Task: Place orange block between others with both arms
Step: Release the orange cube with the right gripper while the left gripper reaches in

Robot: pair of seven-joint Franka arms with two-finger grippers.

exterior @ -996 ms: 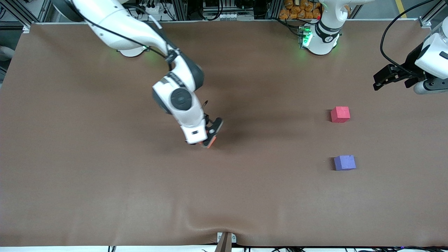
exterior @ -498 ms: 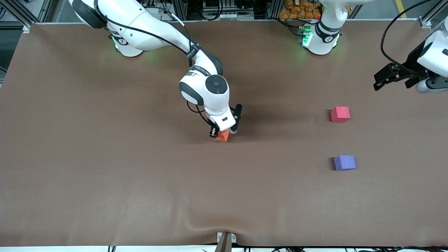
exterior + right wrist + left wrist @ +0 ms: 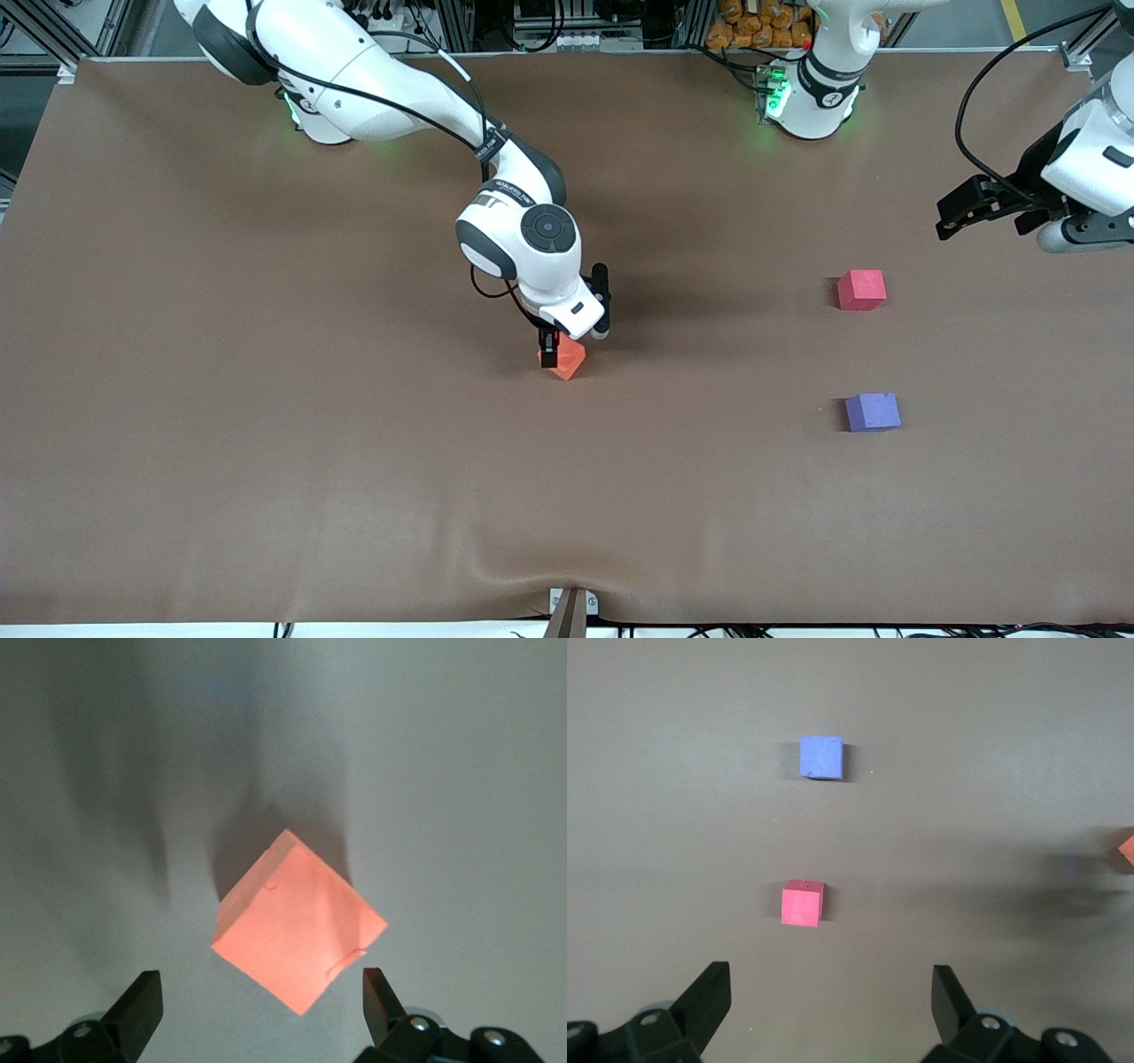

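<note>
While the orange block (image 3: 567, 359) rests on the brown table (image 3: 266, 425) near its middle, turned corner-on, the right gripper (image 3: 571, 341) hangs just over it with its fingers (image 3: 137, 1005) spread wide and clear of the foam, gripping nothing. The red-pink cube (image 3: 861, 289) and the purple cube (image 3: 873, 412) lie well apart from the block toward the left arm's end, the purple one nearer the front camera. The left gripper (image 3: 961, 213) waits above that end of the table, fingers (image 3: 709, 997) parted and empty.
</note>
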